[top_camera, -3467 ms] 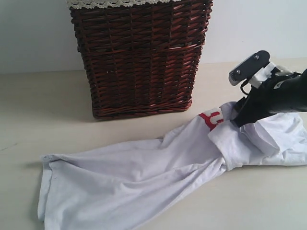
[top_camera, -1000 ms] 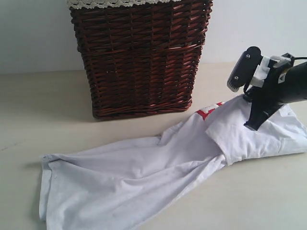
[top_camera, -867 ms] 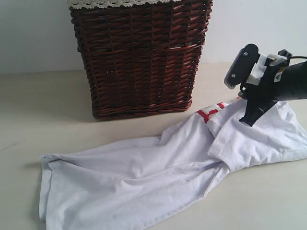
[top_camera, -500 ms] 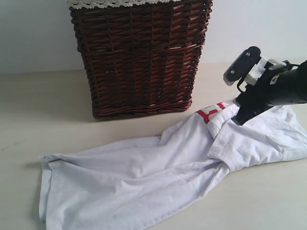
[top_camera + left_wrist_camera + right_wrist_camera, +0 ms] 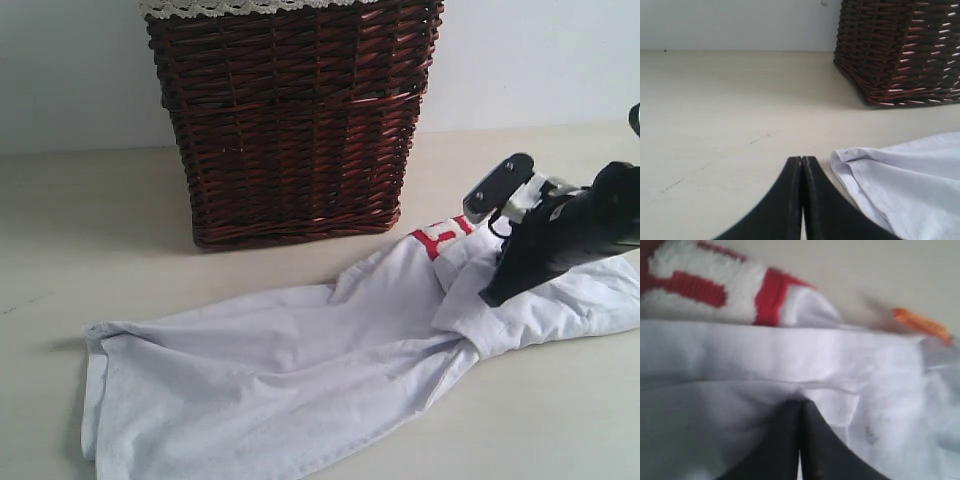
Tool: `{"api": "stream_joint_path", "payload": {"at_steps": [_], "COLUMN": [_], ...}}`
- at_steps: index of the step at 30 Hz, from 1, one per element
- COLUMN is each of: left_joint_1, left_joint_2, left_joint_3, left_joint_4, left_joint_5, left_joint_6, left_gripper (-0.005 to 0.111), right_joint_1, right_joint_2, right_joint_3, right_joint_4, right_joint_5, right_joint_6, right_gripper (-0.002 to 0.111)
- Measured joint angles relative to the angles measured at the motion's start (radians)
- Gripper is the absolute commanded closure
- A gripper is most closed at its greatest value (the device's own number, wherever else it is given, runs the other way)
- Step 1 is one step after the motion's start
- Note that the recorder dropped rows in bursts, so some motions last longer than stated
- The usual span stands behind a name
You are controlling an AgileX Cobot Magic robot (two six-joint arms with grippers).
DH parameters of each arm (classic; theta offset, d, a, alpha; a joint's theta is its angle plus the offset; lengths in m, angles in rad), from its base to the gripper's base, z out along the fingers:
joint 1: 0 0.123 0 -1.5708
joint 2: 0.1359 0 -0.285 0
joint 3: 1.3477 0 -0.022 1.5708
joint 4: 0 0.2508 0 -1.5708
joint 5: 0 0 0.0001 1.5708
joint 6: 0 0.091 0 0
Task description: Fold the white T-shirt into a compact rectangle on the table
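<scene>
The white T-shirt [image 5: 300, 370] lies crumpled in a long diagonal strip on the table [image 5: 80, 220], its hem at the front left and its chest end at the right. Red-outlined lettering [image 5: 440, 238] peeks out by the folded shoulder. My right gripper [image 5: 492, 297] presses down into that fold, shut, and the white cloth [image 5: 740, 365] puckers around its closed tips [image 5: 800, 402]. The fuzzy lettering [image 5: 695, 295] and an orange neck tag [image 5: 920, 325] lie just beyond. My left gripper [image 5: 802, 160] is shut and empty above the table, beside the shirt's hem corner [image 5: 850, 155].
A tall brown wicker basket [image 5: 290, 120] with a lace-trimmed liner stands behind the shirt, close to its middle; its lower corner [image 5: 900, 50] shows in the left wrist view. Bare tabletop [image 5: 715, 110] stretches to the left of it.
My right gripper came down from a raised pose above the shoulder fold to the cloth, nearer the front. The fold of the shirt is now pressed under it.
</scene>
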Motion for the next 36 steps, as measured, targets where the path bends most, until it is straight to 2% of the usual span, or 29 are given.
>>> {"api": "stream_joint_path", "payload": {"at_steps": [4,12,14,17,20,27,32,36], "left_joint_1": [0.000,0.000,0.000,0.000,0.000,0.000,0.000,0.000], "left_joint_2": [0.000,0.000,0.000,0.000,0.000,0.000,0.000,0.000], "left_joint_3": [0.000,0.000,0.000,0.000,0.000,0.000,0.000,0.000], "left_joint_4": [0.000,0.000,0.000,0.000,0.000,0.000,0.000,0.000], "left_joint_5": [0.000,0.000,0.000,0.000,0.000,0.000,0.000,0.000], "left_joint_6": [0.000,0.000,0.000,0.000,0.000,0.000,0.000,0.000], "left_gripper": [0.106,0.106,0.106,0.106,0.106,0.106,0.106,0.106], "right_joint_1": [0.000,0.030,0.030,0.035,0.036,0.036,0.054,0.169], "right_joint_2": [0.039,-0.006,-0.028,-0.125,-0.260,-0.251,-0.211,-0.204], "right_joint_3": [-0.024,-0.055,-0.046,-0.011,-0.013,-0.016,-0.016,-0.016], "right_joint_4": [0.000,0.061,0.119,0.164,0.186,0.278,0.583,0.780], "right_joint_5": [0.128,0.654,0.736,0.780,0.748,0.750,0.763,0.725], "right_joint_6": [-0.004,-0.100,-0.177,-0.260,-0.301,-0.339,-0.688,-0.934], "right_gripper": [0.108,0.108,0.099,0.079,0.070,0.068,0.060,0.059]}}
